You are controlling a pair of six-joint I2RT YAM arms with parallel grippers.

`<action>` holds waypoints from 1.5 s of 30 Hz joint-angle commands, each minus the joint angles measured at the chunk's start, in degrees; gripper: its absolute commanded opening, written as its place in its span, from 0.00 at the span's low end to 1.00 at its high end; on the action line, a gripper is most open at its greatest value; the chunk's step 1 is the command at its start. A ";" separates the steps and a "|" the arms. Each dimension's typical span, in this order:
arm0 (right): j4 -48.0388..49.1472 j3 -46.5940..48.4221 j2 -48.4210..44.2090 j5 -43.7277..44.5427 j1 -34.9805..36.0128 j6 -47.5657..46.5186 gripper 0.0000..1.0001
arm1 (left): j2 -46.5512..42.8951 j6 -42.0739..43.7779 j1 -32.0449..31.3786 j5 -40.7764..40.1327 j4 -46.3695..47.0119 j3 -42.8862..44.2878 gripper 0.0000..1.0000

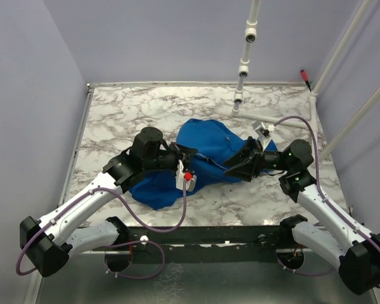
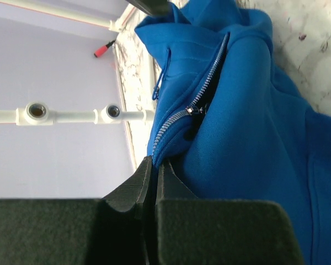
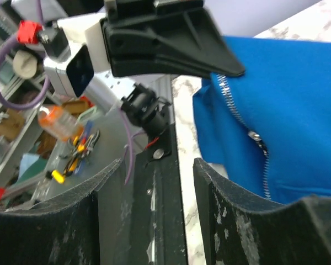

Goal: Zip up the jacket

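Observation:
The blue jacket lies bunched in the middle of the marble table. My left gripper is shut on the jacket's edge at the low end of the zipper; the left wrist view shows blue fabric running into the closed tips. The metal zipper teeth climb away from the tips, and the slider sits partway along. My right gripper hovers open just right of it, with nothing between its fingers. The slider lies beyond the right-hand finger.
A white pipe stand rises at the back of the table, with a red-tipped pen by the far right wall. The table's black near rail runs along its front edge. Grey walls close in both sides.

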 commanded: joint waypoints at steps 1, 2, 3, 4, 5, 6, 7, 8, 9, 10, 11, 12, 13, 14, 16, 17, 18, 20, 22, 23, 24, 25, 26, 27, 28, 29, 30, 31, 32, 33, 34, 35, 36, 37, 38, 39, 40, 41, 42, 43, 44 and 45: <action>-4.90 -0.21 2.59 -0.35 4.60 -5.57 0.57 | -1.01 -7.35 -1.91 3.58 5.29 2.63 0.00; -5.70 0.02 3.47 0.43 4.67 -6.78 0.57 | -1.17 -8.51 -2.15 3.69 5.91 3.00 0.00; -7.39 0.65 4.26 1.81 4.66 -8.59 0.57 | -1.31 -9.20 -2.29 4.03 6.21 3.44 0.00; -8.36 1.37 5.25 2.81 4.63 -9.97 0.58 | -1.51 -9.86 -2.51 4.43 6.39 4.04 0.00; -8.58 1.81 6.09 3.93 4.63 -10.89 0.58 | -1.62 -10.49 -2.67 4.74 6.47 4.60 0.00; -9.09 2.24 6.95 5.35 4.67 -12.08 0.59 | -1.78 -11.18 -2.70 5.07 6.54 5.24 0.00; -9.27 2.55 7.53 7.14 4.61 -12.91 0.60 | -1.89 -12.00 -2.80 5.40 6.65 5.90 0.00; -8.75 2.62 8.06 8.30 4.67 -13.21 0.60 | -1.98 -12.73 -2.84 5.76 6.66 6.48 0.00; -8.40 2.79 8.75 8.97 4.68 -13.52 0.60 | -2.10 -13.16 -2.89 6.04 6.74 6.86 0.00; -8.51 3.21 9.96 9.59 4.68 -14.04 0.60 | -2.24 -13.30 -2.97 6.27 6.83 7.06 0.00; -8.07 3.39 10.85 9.74 4.68 -14.10 0.60 | -2.41 -13.33 -3.10 6.44 7.02 7.10 0.00; -7.21 3.47 11.89 9.64 4.68 -14.20 0.60 | -2.50 -13.47 -3.32 6.55 7.34 6.98 0.00; -6.42 3.58 12.77 10.49 4.67 -14.37 0.61 | -2.59 -13.47 -3.48 6.71 7.78 6.75 0.00; -5.69 3.67 13.41 11.92 4.68 -14.55 0.62 | -2.70 -13.80 -3.62 6.91 8.31 6.42 0.00; -4.11 3.64 13.80 17.14 4.64 -15.65 0.73 | -2.86 -14.91 -4.06 7.50 9.50 6.00 0.00; -3.32 3.50 13.41 20.64 4.62 -16.65 0.77 | -2.95 -15.21 -4.31 7.85 9.92 5.85 0.00; -1.94 3.05 12.93 24.26 4.65 -17.59 0.78 | -2.99 -15.26 -4.47 8.05 10.13 5.79 0.00; 1.28 2.60 11.79 31.74 4.66 -19.57 0.80 | -3.13 -15.34 -4.72 8.51 10.60 5.87 0.00; 2.95 3.02 10.62 38.12 4.68 -21.40 0.80 | -3.17 -15.35 -4.80 8.58 10.70 6.03 0.00; 3.86 3.45 10.16 40.43 4.64 -22.61 0.80 | -3.29 -15.35 -4.81 8.40 10.76 6.02 0.00; 4.85 3.95 9.69 41.29 4.55 -23.85 0.80 | -3.42 -15.25 -4.82 8.15 10.79 5.92 0.00; 4.82 4.86 9.12 42.19 4.51 -25.03 0.80 | -3.60 -15.13 -4.80 7.89 10.80 5.81 0.00; 4.26 5.83 8.64 42.36 4.54 -26.14 0.80 | -3.75 -15.02 -4.82 7.74 10.78 5.65 0.00; 2.31 6.90 8.43 42.61 4.48 -27.50 0.80 | -3.98 -14.93 -4.82 7.60 10.78 5.47 0.00; -0.10 8.19 8.26 42.91 4.46 -28.99 0.80 | -4.23 -14.94 -4.82 7.49 10.83 5.25 0.00; -2.39 9.11 8.12 43.12 4.20 -30.31 0.80 | -4.49 -14.80 -4.81 7.41 10.77 4.92 0.00; -4.65 9.75 7.84 43.68 3.82 -31.63 0.80 | -4.82 -14.68 -4.82 7.26 10.70 4.49 0.00; -6.20 9.94 7.46 44.54 3.26 -31.79 0.80 | -5.10 -14.48 -4.75 6.96 10.74 4.08 0.00; -6.97 9.59 6.86 44.86 2.42 -31.62 0.80 | -5.37 -14.15 -4.74 6.81 10.72 3.64 0.00; -7.06 8.91 6.19 45.64 1.69 -31.28 0.80 | -5.63 -13.86 -4.74 6.75 10.70 3.21 0.00; -6.90 8.16 5.29 47.48 1.46 -30.88 0.80 | -5.84 -13.72 -4.74 6.79 10.72 2.82 0.00; -6.89 7.49 4.38 49.18 1.25 -30.39 0.80 | -6.10 -13.73 -4.74 6.88 10.70 2.54 0.00; -7.27 6.96 3.40 49.93 0.94 -29.13 0.80 | -6.22 -13.83 -4.71 6.91 10.72 2.34 0.00; -8.41 6.90 2.26 48.48 0.41 -27.66 0.80 | -6.32 -13.93 -4.74 6.79 10.76 2.08 0.00; -10.36 7.41 1.29 44.69 -0.65 -25.83 0.80 | -6.45 -13.88 -4.78 6.62 10.70 1.83 0.00; -14.22 8.59 0.72 40.21 -1.67 -24.43 0.80 | -6.55 -13.79 -4.66 6.27 10.70 1.57 0.00; -19.37 10.54 0.34 36.70 -2.22 -23.40 0.80 | -6.66 -13.70 -4.65 6.00 10.62 1.30 0.00; -24.01 12.00 -0.06 34.76 -2.34 -22.15 0.82 | -6.79 -13.52 -4.64 5.81 10.65 1.04 0.00; -27.85 12.54 -0.84 33.42 -2.35 -21.07 0.83 | -6.92 -13.31 -4.65 5.68 10.61 0.63 0.00; -30.42 12.31 -1.99 32.74 -2.35 -19.85 0.85 | -7.07 -13.02 -4.65 5.80 10.62 0.30 0.00; -31.68 11.28 -3.16 32.78 -2.37 -18.55 0.89 | -7.26 -12.80 -4.65 5.97 10.69 -0.04 0.00; -34.15 9.58 -4.40 33.49 -2.35 -17.51 0.93 | -7.44 -12.61 -4.65 6.15 10.69 -0.24 0.00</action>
